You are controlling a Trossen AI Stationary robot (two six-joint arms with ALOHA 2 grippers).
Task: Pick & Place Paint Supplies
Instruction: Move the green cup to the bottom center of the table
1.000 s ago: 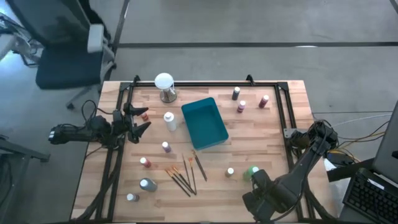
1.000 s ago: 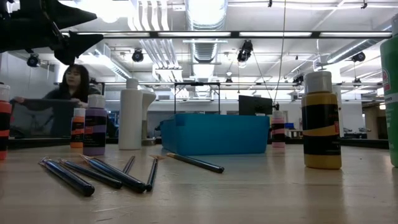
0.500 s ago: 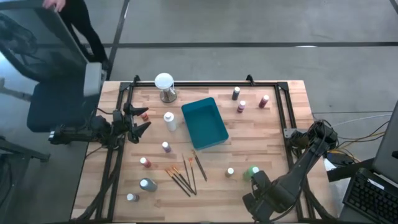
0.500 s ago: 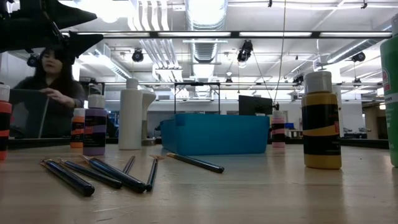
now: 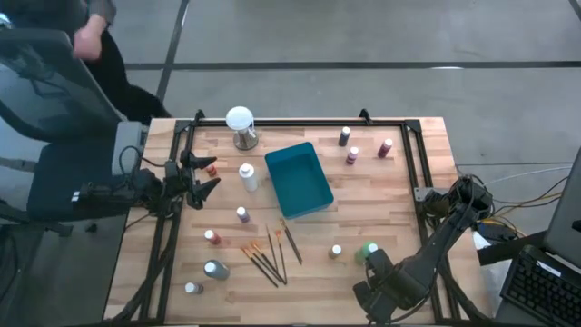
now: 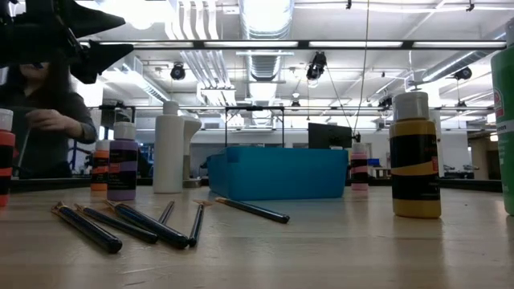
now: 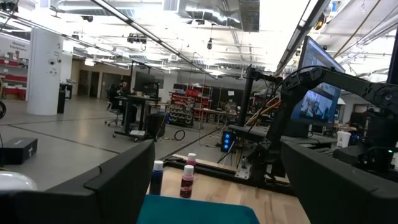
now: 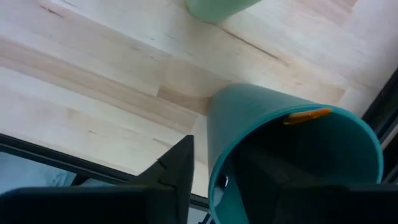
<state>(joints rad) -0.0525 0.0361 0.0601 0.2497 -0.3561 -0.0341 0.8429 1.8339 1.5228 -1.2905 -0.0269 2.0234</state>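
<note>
The paint supplies are spread over the wooden table: small white-capped bottles (image 5: 242, 214) and a fan of thin brushes (image 5: 268, 256) lying flat near the front. My right gripper (image 8: 214, 177) points down near the front right corner, closing astride the rim of a teal cup (image 8: 292, 143) that has an orange-tipped brush (image 8: 308, 114) inside. A green bottle (image 5: 368, 249) stands just beyond the cup. My left gripper (image 5: 211, 177) waits open at the table's left edge, holding nothing. My right gripper has not yet gripped the teal cup's wall at the rim (image 8: 211, 163), one finger (image 8: 174, 171) outside and the other (image 8: 264, 177) inside. The fingers come from above, pointing down. The cup's mouth faces up. Whether its base rests on the table is hidden.
The teal tray (image 5: 298, 179) sits mid-table, a white globe on a metal base (image 5: 240, 125) behind it. A yellow bottle (image 6: 414, 156) stands front right. A black frame rail (image 5: 413, 163) borders the table. A person with a chair (image 5: 64, 154) is beyond the left edge.
My right gripper has sunk a little toward the table over the cup. Beyond the table's left far corner a person has moved and shifted the chair. The supplies on the table have stayed where they were.
</note>
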